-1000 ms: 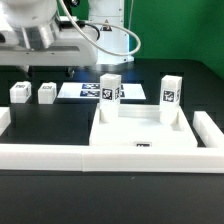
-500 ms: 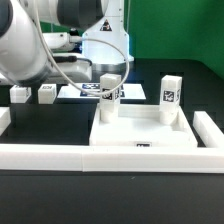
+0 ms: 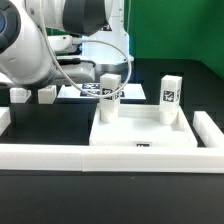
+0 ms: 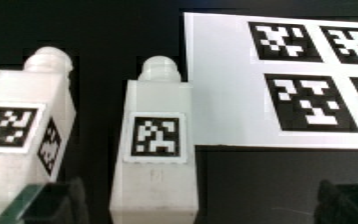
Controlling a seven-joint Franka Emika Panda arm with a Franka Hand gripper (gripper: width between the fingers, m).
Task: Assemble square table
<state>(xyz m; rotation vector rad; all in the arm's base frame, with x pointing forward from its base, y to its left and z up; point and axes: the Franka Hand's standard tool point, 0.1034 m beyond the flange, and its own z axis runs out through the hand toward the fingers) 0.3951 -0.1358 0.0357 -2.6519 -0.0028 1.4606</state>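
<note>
White plastic leg block [image 4: 155, 140] with a black-and-white tag lies flat on the black table [image 4: 105, 30], between the spread, empty fingers of the gripper [image 4: 194, 205]. Its long axis runs crosswise to their closing line. A second leg block [image 4: 25, 125] lies just beside it.

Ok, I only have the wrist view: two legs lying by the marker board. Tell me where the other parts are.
Observer: The square tabletop lies to the exterior view's right of your lying legs, one and the other.
Operator: Give me the remaining legs.
Observer: Two upright legs stand at the tabletop's far corners, one and the other.
Operator: Now tell me what's in front.
Observer: A low border wall runs along the near side of the table.
</note>
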